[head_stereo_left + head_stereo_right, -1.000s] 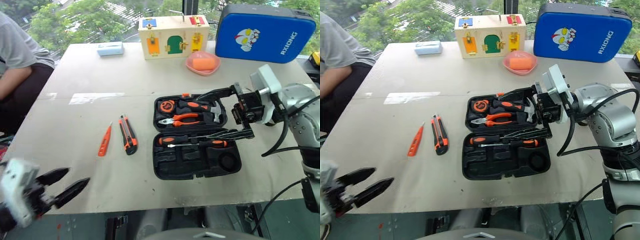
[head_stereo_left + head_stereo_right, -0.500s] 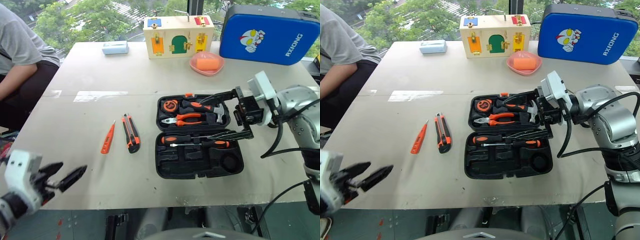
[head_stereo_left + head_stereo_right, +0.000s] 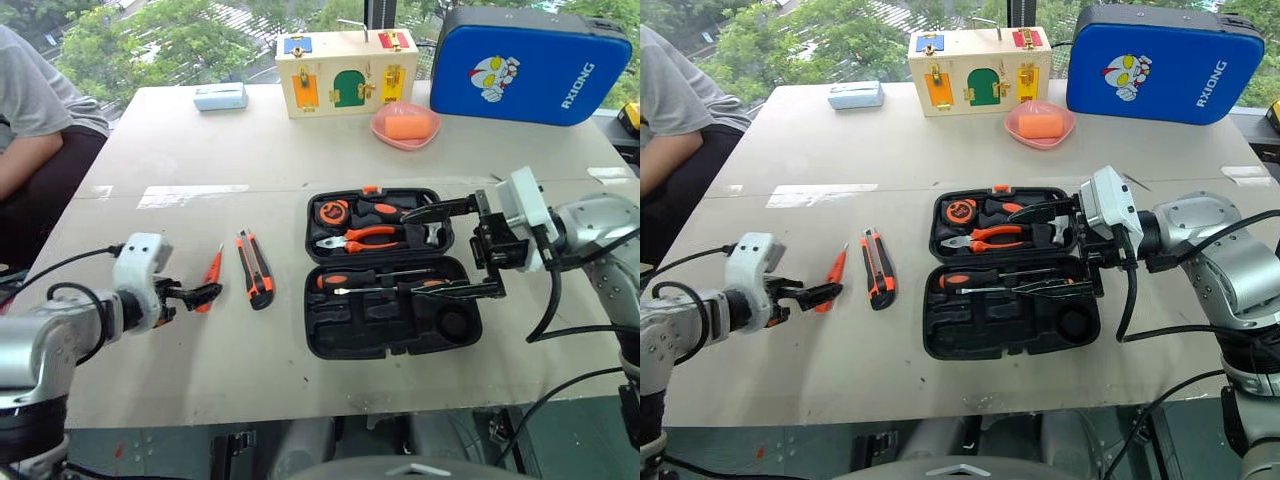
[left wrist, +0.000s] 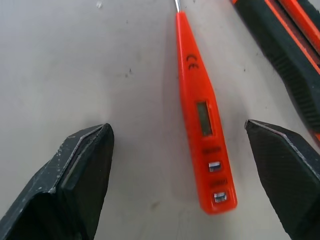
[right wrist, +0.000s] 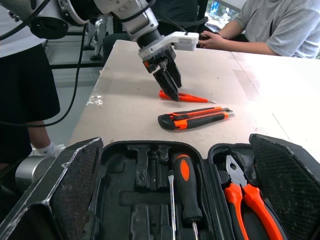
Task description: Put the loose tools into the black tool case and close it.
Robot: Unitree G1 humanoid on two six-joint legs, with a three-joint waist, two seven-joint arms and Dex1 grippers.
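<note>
The black tool case (image 3: 330, 335) lies open in the middle of the table. Two black-and-orange screwdrivers (image 3: 362, 277) rest in its near half; pliers, hammer and tape measure fill the far half. To its left on the table lie the utility knife (image 3: 255, 268) and the slim orange tester screwdriver (image 3: 211, 277). My left gripper (image 3: 196, 296) is low at the tester's near end, open. In the left wrist view the tester (image 4: 202, 110) lies between the two fingers (image 4: 75, 185), untouched. My right gripper (image 3: 456, 250) hovers open over the case's right side.
At the table's far edge stand a blue case (image 3: 530, 65), a wooden lock box (image 3: 345, 70), a pink dish (image 3: 405, 126) and a pale blue pad (image 3: 220, 97). A person (image 3: 30, 130) sits at the far left.
My left gripper has come forward from the table's near-left edge to the tester screwdriver, and its fingers are still as wide open. The right gripper stays over the case.
</note>
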